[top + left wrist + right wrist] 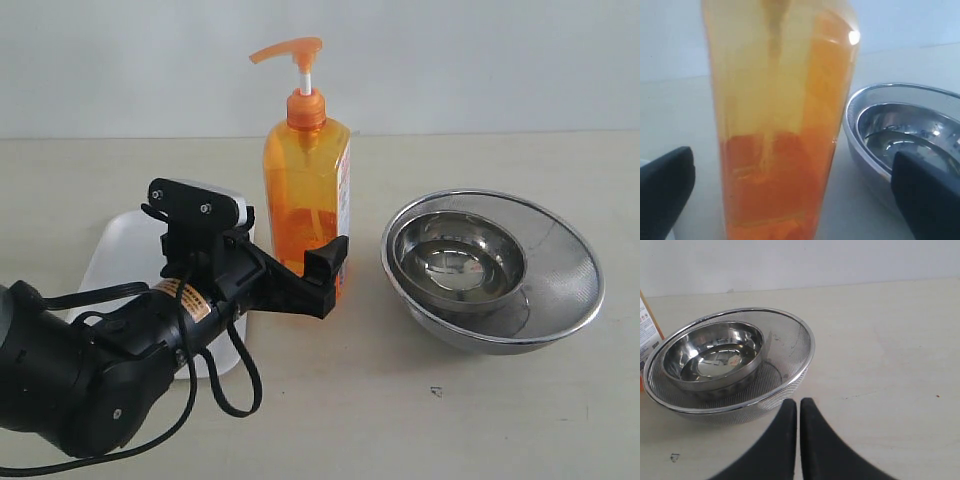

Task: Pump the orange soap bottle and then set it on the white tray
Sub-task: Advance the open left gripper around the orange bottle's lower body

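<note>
The orange soap bottle stands upright on the table, its pump head up on the white stem. My left gripper is open and straddles the bottle's lower body. In the left wrist view the bottle fills the middle, and a gap shows between it and each black finger. The white tray lies left of the bottle, partly hidden under my left arm. My right gripper is shut and empty, hovering over the table beside the bowls. A strip of the bottle's label shows in the right wrist view.
A steel mesh bowl with a smaller steel bowl inside sits close to the right of the bottle; the mesh bowl's rim shows in both wrist views. A small dark speck lies on the table in front.
</note>
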You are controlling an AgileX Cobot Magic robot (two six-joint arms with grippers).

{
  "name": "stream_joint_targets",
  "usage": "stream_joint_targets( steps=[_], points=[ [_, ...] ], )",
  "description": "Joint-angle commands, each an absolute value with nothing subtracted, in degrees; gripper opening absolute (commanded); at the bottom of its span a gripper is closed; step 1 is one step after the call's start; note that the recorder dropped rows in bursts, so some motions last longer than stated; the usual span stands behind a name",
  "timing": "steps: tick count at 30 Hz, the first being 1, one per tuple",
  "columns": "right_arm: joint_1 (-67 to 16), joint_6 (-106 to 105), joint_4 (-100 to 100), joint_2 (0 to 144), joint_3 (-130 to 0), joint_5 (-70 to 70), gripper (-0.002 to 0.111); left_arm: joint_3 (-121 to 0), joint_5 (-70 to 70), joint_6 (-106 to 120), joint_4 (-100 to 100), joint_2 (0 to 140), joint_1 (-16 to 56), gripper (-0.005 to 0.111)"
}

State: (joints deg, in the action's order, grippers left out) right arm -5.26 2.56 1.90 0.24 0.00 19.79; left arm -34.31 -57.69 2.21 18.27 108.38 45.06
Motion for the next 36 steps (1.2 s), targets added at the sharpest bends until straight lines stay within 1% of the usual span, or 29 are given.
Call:
stream_joint_targets(
  steps=[1, 36],
  points=[
    [-5.12, 2.56, 1.75, 0.0, 0.0, 19.15, 0.0, -34.48, -58.7, 2.59, 18.42, 108.33, 45.22, 0.1],
    [-5.12, 2.56, 1.75, 0.0, 0.0, 19.15, 0.0, -34.48, -56.88, 2.16, 17.82, 108.33, 45.22, 0.1]
  ],
)
